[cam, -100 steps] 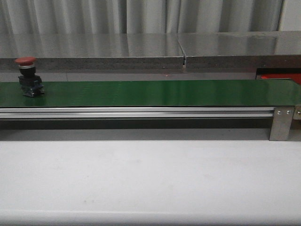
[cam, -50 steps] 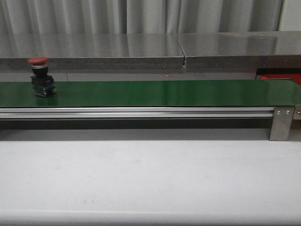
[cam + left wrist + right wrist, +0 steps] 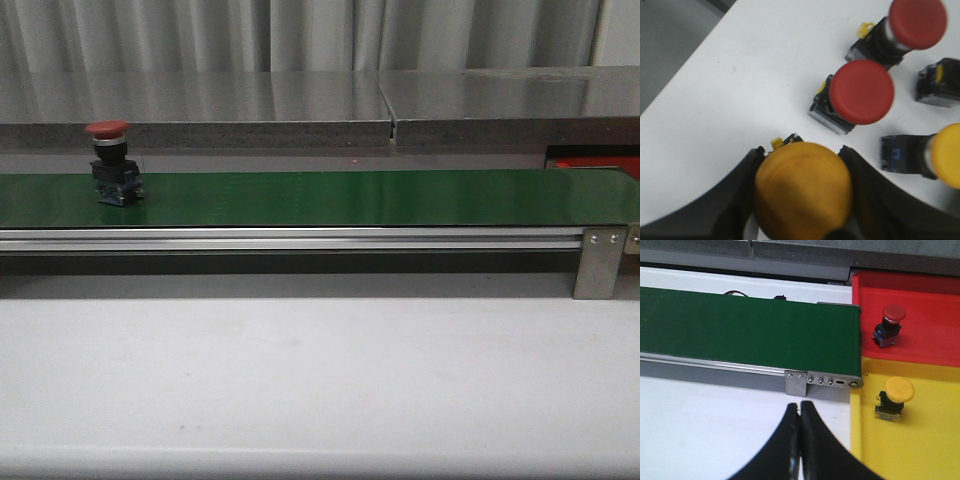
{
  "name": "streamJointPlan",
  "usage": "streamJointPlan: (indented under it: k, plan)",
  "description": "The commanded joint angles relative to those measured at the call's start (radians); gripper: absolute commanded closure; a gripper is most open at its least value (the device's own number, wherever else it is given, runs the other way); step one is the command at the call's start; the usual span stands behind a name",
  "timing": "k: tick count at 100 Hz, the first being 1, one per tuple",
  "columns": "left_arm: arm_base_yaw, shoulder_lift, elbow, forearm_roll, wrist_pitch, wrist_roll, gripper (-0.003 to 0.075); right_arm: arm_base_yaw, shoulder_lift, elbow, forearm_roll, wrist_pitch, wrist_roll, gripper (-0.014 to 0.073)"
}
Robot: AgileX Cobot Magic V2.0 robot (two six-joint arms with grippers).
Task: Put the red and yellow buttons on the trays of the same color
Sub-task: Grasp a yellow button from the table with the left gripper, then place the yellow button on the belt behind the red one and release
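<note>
A red button (image 3: 110,165) stands upright on the green belt (image 3: 350,197) at its left end. In the left wrist view my left gripper (image 3: 802,150) is shut on a yellow button (image 3: 802,192), one finger on each side of its cap. Two red buttons (image 3: 861,92) (image 3: 917,22) and another yellow button (image 3: 946,155) lie on the white table beyond it. My right gripper (image 3: 800,407) is shut and empty over the white table near the belt's end. The red tray (image 3: 935,347) holds a red button (image 3: 890,322). The yellow tray (image 3: 930,445) holds a yellow button (image 3: 896,396).
A metal bracket (image 3: 598,262) closes the belt's right end, with an aluminium rail (image 3: 290,238) along its front. A loose black contact block (image 3: 937,82) lies among the spare buttons. A grey shelf (image 3: 320,105) runs behind the belt.
The red button has travelled to the right along the belt, staying upright.
</note>
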Motion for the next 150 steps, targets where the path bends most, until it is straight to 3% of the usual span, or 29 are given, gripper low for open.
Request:
streamJointPlan:
  k: [1, 19, 59, 98, 105, 112, 124, 131, 139, 150]
  plan:
    - [-0.002, -0.114, -0.024, -0.071, -0.005, 0.001, 0.0739, -0.001, -0.004, -0.023, 0.011, -0.070, -0.008, 0.0711]
    - [-0.063, -0.212, -0.024, -0.083, 0.013, 0.001, 0.0739, -0.001, -0.004, -0.023, 0.011, -0.070, -0.008, 0.0711]
    - [-0.339, -0.210, -0.024, -0.006, 0.035, 0.032, 0.0739, -0.001, -0.004, -0.023, 0.011, -0.070, -0.008, 0.0711]
    - [-0.402, -0.120, -0.024, 0.014, 0.057, 0.032, 0.0726, -0.001, -0.004, -0.023, 0.011, -0.070, -0.008, 0.0711]
    - [-0.402, -0.122, -0.024, 0.014, 0.058, 0.033, 0.0665, -0.001, -0.004, -0.023, 0.011, -0.070, -0.008, 0.0711]
    - [-0.402, -0.122, -0.024, 0.014, 0.069, 0.036, 0.0550, -0.001, -0.004, -0.023, 0.011, -0.070, -0.008, 0.0711]
    - [-0.402, -0.122, -0.024, 0.014, 0.084, 0.036, 0.0254, -0.001, -0.004, -0.023, 0.011, -0.070, -0.008, 0.0711]
    - [-0.402, -0.124, -0.024, 0.014, 0.084, 0.036, 0.0125, -0.001, -0.004, -0.023, 0.011, -0.070, -0.008, 0.0711]
    - [-0.407, -0.128, -0.024, 0.014, 0.078, 0.036, 0.0055, -0.001, -0.004, -0.023, 0.011, -0.070, -0.008, 0.0711]
    - [-0.415, -0.155, -0.024, 0.014, 0.068, 0.046, 0.0059, -0.001, -0.004, -0.023, 0.011, -0.070, -0.008, 0.0711]
